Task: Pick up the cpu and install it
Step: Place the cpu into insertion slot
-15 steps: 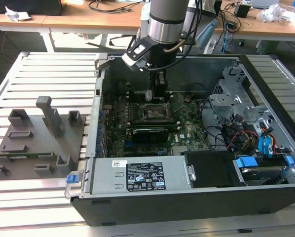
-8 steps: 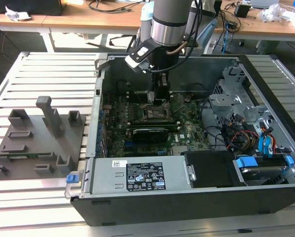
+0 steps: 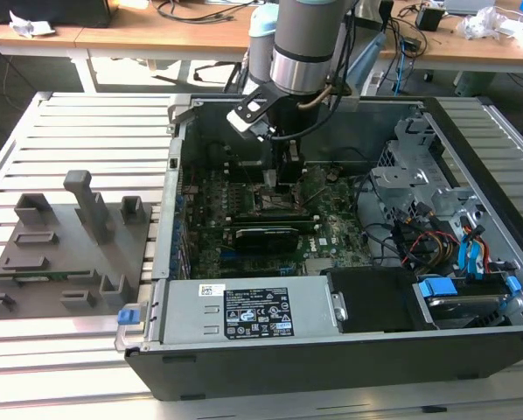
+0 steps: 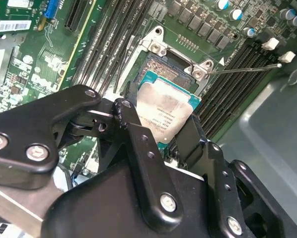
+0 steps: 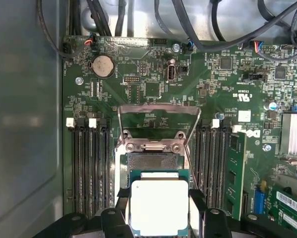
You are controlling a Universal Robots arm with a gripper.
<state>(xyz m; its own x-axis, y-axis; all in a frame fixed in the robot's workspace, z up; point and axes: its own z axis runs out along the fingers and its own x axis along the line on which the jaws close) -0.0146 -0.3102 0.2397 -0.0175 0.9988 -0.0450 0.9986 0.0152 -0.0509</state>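
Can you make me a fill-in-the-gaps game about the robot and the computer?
1. The cpu is gripped between the gripper's two ____.
2. The motherboard is coloured ____.
3. The grey fixture sits ____ the computer case (inside or outside).
Missing words: jaws, green, outside.

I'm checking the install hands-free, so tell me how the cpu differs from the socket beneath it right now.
The cpu has a pale, shiny metal top with a green rim; the socket is a dark recess. The cpu is gripped between the fingers of the tool, covering part of the socket; the socket is fixed to the motherboard, its metal frame swung open. Both are square.
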